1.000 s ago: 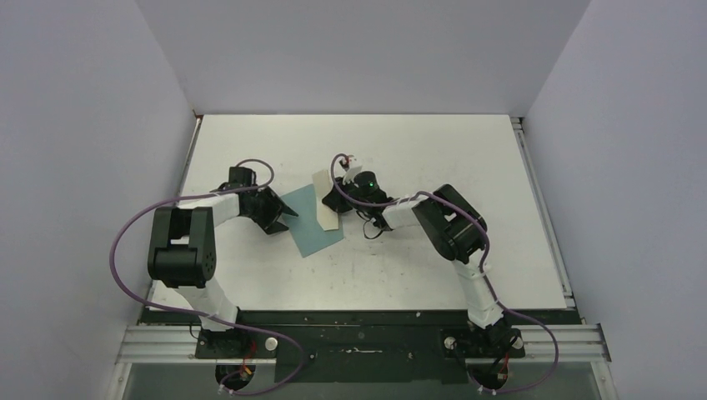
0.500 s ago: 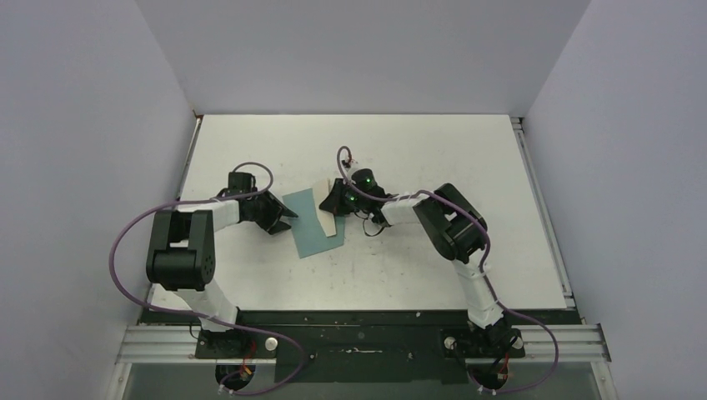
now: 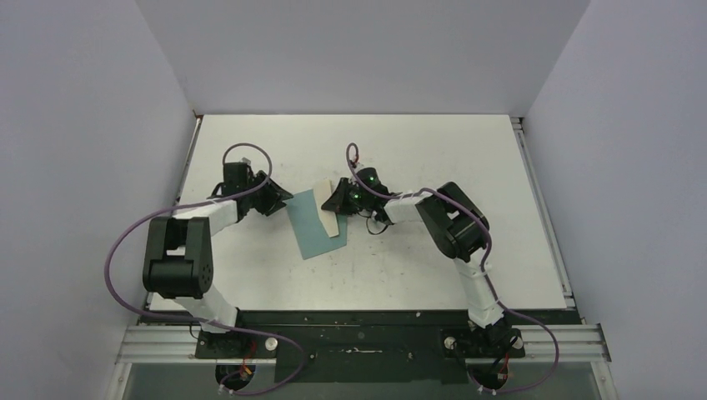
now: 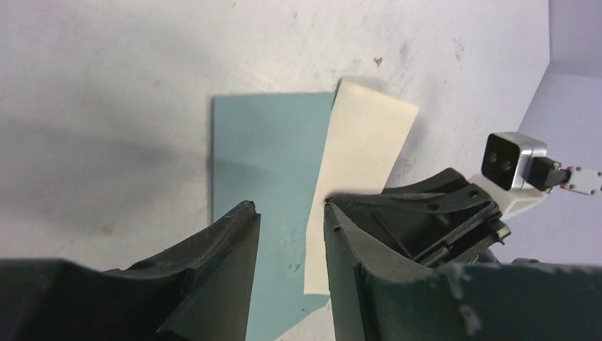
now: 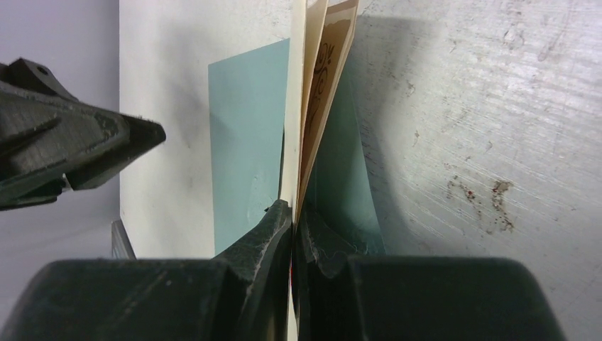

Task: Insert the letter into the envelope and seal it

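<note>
The teal envelope [image 3: 307, 229] lies flat on the table. The tan letter [image 3: 333, 223] is folded and lies across the envelope's right part. My right gripper [image 3: 334, 202] is shut on the letter's fold; the right wrist view shows the jaws [image 5: 292, 213] pinching the tan sheets [image 5: 317, 85], with the dark border showing and the envelope [image 5: 245, 142] beneath. My left gripper [image 3: 283, 199] is open and empty, just left of the envelope and off it. In the left wrist view its fingers [image 4: 289, 213] frame the envelope [image 4: 266, 156] and the letter [image 4: 362, 153].
The white table [image 3: 417, 250] is scuffed and stained right of the envelope [image 5: 475, 192]. Grey walls close in the left, back and right sides. The two grippers face each other across the envelope, close together. The left gripper shows in the right wrist view [image 5: 78, 145].
My left gripper has drawn back up and toward the back wall, off the envelope's left edge. My right gripper has shifted slightly toward the table's front edge with the letter; the envelope has turned a little.
</note>
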